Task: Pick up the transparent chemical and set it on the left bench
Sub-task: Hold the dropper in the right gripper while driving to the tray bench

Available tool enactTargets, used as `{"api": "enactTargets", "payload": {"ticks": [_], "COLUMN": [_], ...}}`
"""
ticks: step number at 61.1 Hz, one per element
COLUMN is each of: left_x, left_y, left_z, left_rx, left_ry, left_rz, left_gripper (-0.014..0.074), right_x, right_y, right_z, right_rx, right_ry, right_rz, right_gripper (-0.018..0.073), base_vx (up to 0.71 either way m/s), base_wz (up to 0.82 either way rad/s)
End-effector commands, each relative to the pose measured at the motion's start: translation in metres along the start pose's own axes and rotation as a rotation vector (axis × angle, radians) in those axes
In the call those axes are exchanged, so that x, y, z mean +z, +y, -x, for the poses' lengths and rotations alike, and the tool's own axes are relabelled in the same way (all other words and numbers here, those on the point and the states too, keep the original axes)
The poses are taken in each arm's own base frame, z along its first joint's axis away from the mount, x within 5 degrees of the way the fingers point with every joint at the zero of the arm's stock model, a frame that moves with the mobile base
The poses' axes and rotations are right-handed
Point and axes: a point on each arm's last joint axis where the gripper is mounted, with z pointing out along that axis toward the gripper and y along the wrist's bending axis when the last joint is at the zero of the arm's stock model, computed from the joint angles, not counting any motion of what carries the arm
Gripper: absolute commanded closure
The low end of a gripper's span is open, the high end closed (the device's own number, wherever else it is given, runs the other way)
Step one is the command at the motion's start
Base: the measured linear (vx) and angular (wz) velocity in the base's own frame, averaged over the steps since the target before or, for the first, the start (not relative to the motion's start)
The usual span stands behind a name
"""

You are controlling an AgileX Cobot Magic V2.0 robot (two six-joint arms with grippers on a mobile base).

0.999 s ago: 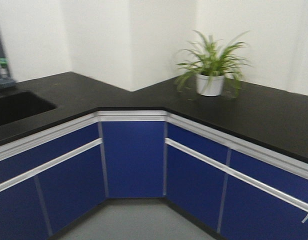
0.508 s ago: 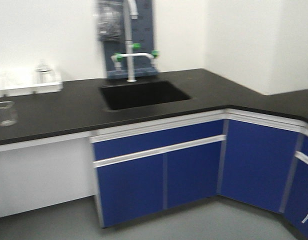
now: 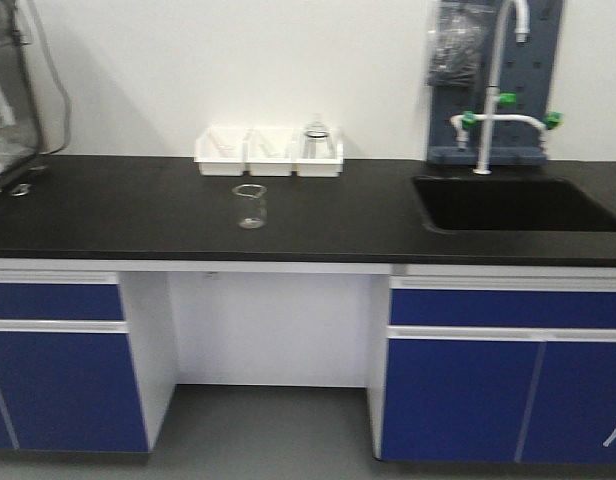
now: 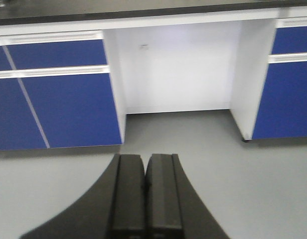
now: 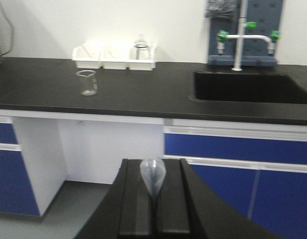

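Note:
A small clear beaker (image 3: 250, 206) stands upright on the bench (image 3: 128, 215), in front of three white bins (image 3: 269, 152). The right wrist view shows the same beaker (image 5: 87, 82) on the bench (image 5: 143, 97), far ahead and to the left. My right gripper (image 5: 153, 167) is shut on the transparent chemical, a translucent dropper pipette, whose bulb (image 5: 152, 177) sticks up between the fingers. My left gripper (image 4: 145, 158) is shut and holds nothing; it is held level over the grey floor, facing the knee gap under the bench.
A black sink (image 3: 513, 203) with a white faucet (image 3: 493, 90) and a grey peg rack lies at the bench's right. A glass vessel (image 3: 315, 140) sits in the rightmost bin. Clear-walled equipment (image 3: 8, 90) stands at the far left. Blue cabinets (image 3: 58, 370) flank the gap.
The front view has swung from the corner with the potted plant, past the sink, to face the bench with the white bins and the beaker.

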Motion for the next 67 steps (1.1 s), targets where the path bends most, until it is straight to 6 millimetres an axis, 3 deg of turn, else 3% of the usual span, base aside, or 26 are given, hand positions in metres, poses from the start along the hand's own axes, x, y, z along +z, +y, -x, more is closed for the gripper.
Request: {"api": "enactTargets", "payload": {"ticks": [1, 67], "left_x": [-0.0013, -0.0013], "left_y": [0.0001, 0.0001], "left_z": [0.0028, 0.0028], "left_rx": [-0.009, -0.009], "left_ry": [-0.081, -0.081], "left_rz": [0.002, 0.002], "left_gripper": [0.06, 0.06], "right_x": [-0.0031, -0.0029], "right_y": [0.0024, 0.0024], "right_z": [0.0125, 0.0123], "right_rx": [-0.019, -0.019], "right_ry": [-0.06, -0.059], "right_rz": [0.03, 0.03], "right_gripper": [0.0562, 0.0562], "base_vx": [0.13, 0.26], "base_wz": [0.51, 0.43]}}
